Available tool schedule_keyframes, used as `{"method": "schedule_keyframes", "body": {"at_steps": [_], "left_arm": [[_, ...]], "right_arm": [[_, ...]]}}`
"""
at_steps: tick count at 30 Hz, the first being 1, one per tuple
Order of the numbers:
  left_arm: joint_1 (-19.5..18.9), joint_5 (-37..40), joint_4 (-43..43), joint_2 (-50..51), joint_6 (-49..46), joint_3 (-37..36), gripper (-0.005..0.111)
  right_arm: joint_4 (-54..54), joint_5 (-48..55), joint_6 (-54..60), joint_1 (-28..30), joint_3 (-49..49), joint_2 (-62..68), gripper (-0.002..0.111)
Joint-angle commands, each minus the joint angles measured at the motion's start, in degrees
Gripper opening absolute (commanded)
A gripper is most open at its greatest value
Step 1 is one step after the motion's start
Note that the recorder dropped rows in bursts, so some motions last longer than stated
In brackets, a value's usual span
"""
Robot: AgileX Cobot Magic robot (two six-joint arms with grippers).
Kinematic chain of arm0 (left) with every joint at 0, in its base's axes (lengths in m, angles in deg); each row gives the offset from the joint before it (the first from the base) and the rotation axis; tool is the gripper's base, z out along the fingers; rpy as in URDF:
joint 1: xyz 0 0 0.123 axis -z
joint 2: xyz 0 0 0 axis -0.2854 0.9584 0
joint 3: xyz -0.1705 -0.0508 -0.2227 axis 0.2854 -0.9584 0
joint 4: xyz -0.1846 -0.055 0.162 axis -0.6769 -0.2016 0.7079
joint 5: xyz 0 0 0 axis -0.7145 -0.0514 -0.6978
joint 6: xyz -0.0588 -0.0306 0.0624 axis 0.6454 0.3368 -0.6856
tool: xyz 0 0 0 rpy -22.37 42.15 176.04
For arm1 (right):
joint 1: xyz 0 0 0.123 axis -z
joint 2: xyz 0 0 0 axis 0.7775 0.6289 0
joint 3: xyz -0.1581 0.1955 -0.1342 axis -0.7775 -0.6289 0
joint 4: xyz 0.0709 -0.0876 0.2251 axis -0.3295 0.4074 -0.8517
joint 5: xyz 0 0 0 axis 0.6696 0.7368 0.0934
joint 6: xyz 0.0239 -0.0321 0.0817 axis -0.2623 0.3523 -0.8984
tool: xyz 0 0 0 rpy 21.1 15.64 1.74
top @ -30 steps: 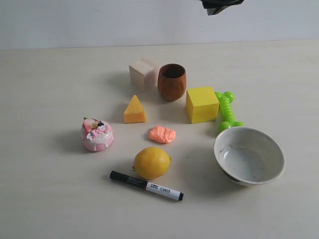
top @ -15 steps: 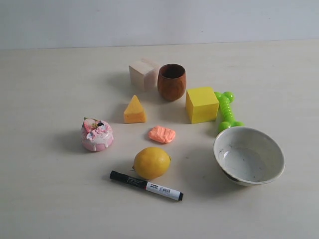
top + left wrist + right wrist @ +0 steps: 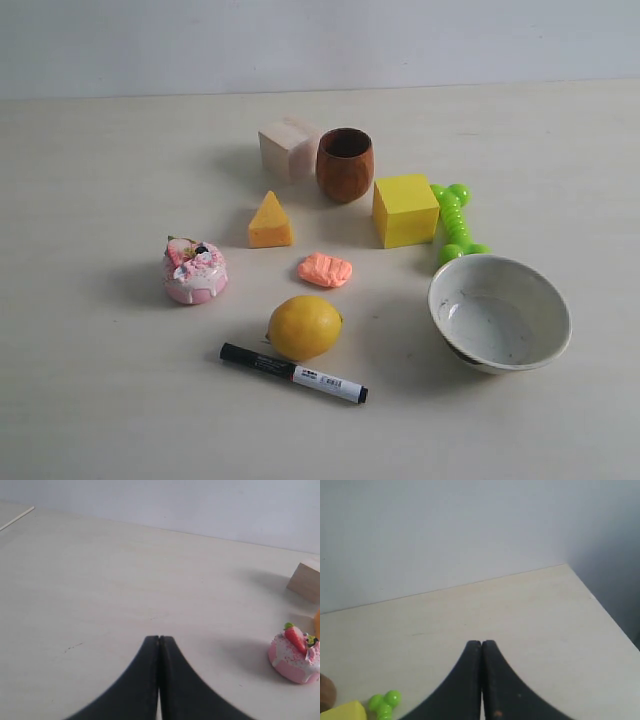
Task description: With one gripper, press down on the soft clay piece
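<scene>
The soft clay piece point(image 3: 325, 269) is a small salmon-orange lump with a ridged top, lying on the table between the cheese-like wedge point(image 3: 270, 221) and the lemon point(image 3: 305, 327). Neither arm shows in the exterior view. In the left wrist view my left gripper point(image 3: 159, 639) is shut with nothing in it, over bare table beside the pink frosted cake toy point(image 3: 296, 654). My right gripper point(image 3: 481, 643) is shut and empty too, above the far right part of the table. The clay is out of view in both wrist views.
A brown cup point(image 3: 345, 164), pale block point(image 3: 288, 149), yellow cube point(image 3: 405, 209) and green bone toy point(image 3: 455, 222) stand behind the clay. A white bowl point(image 3: 500, 313) sits at the right, a black marker point(image 3: 293, 372) in front of the lemon. The table's right edge point(image 3: 602, 607) shows.
A dark piece of an arm at the top edge of the exterior view one second ago has left the picture. The objects on the table have not moved.
</scene>
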State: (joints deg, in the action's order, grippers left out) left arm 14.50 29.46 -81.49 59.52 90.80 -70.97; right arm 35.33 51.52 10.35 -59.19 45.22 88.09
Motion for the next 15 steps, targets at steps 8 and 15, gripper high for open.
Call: {"method": "schedule_keyframes", "body": {"at_steps": [8, 15], "left_arm": [[0.3, -0.5, -0.1, -0.3, 0.0, 0.2, 0.000], [0.3, -0.5, -0.1, -0.3, 0.0, 0.2, 0.000]], "right_arm": [[-7.1, -18.4, 5.9, 16.3, -27.1, -19.1, 0.000], [-8.2, -24.6, 6.0, 16.3, -38.6, -27.8, 0.000]]}}
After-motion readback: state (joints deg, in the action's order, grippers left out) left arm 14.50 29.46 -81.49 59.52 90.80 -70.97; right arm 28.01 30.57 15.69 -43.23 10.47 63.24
